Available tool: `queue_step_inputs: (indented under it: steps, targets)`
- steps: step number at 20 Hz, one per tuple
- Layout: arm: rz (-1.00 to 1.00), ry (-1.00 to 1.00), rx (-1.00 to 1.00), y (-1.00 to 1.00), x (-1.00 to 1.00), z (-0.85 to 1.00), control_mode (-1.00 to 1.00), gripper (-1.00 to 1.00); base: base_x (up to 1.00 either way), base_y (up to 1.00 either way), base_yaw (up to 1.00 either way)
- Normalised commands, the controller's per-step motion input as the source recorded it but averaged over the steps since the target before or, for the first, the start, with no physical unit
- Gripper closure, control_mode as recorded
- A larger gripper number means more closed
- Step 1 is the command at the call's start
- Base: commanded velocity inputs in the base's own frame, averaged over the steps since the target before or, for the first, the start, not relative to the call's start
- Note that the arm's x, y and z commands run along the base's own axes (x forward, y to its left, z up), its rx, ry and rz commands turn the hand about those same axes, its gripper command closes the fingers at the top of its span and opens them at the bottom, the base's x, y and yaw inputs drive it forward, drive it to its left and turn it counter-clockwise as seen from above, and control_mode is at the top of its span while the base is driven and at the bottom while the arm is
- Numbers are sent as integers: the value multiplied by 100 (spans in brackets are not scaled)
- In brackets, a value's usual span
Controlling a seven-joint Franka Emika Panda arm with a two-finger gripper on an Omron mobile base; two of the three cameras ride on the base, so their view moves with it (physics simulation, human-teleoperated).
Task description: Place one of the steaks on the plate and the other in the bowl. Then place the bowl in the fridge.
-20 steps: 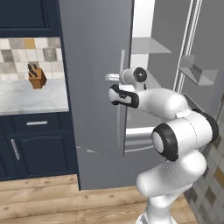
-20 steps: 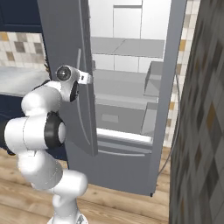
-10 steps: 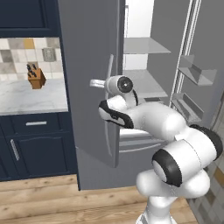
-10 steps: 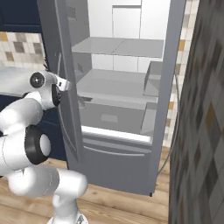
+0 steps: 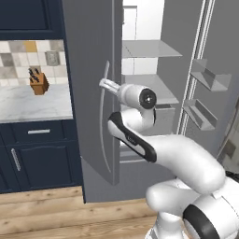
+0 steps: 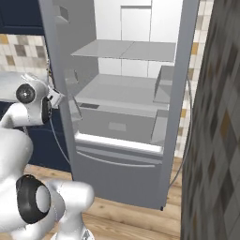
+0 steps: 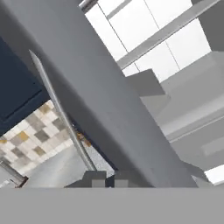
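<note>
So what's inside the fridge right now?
The fridge stands open; its grey shelves look bare, with no bowl or food on them. The left door and the arm cover part of the lower interior, so that corner can't be checked.

1. The fridge (image 5: 91, 93) has matt, brushed grey metal doors, smooth and without glare.
2. Its long handle (image 5: 104, 121) is a paler, slightly shinier metal bar.
3. Inside the fridge, the shelves (image 6: 123, 49) look like smooth, matt white-grey plastic.
4. Left of the fridge, the desk (image 5: 32, 103) has a polished, pale marble-like top.
5. The knife block (image 5: 39, 83) on it is plain wood.
6. Behind the block, the wall tiles (image 5: 18, 60) look matt and stony.
7. Below the fridge, the floor (image 5: 42, 212) is light wooden planking.
8. The cabinets (image 5: 37, 154) under the desk are smooth navy paint.
</note>
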Motion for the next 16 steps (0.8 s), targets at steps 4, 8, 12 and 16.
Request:
queue_step_inputs:
  steps: [4,8,12,16]
  targets:
    - [2,2,64,-100,-82,78,-100,100,0,0,0]
    - [18,9,56,-96,-5,8,-100,100,0,0,0]
    - [28,6,37,-55,35,-7,-100,100,0,0,0]
    - [21,11,47,-11,63,-19,-100,100,0,0,0]
